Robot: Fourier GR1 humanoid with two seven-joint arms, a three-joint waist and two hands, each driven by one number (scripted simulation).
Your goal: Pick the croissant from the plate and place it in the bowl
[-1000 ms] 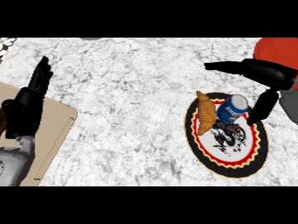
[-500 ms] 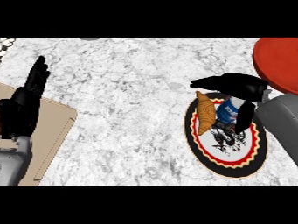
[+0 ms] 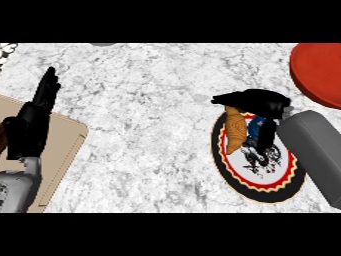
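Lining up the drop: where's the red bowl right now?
In the head view the red bowl sits at the counter's far right, just beyond the plate and the right robot hand.

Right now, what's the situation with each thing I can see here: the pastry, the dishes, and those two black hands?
croissant: lying on the plate, near its left edge, not lifted
plate: flat on the counter, holding the croissant
bowl: red, at the counter's far right, nothing visible in it
right hand: over the plate, fingers curved beside the croissant, no grasp visible
left hand: open, resting at the left
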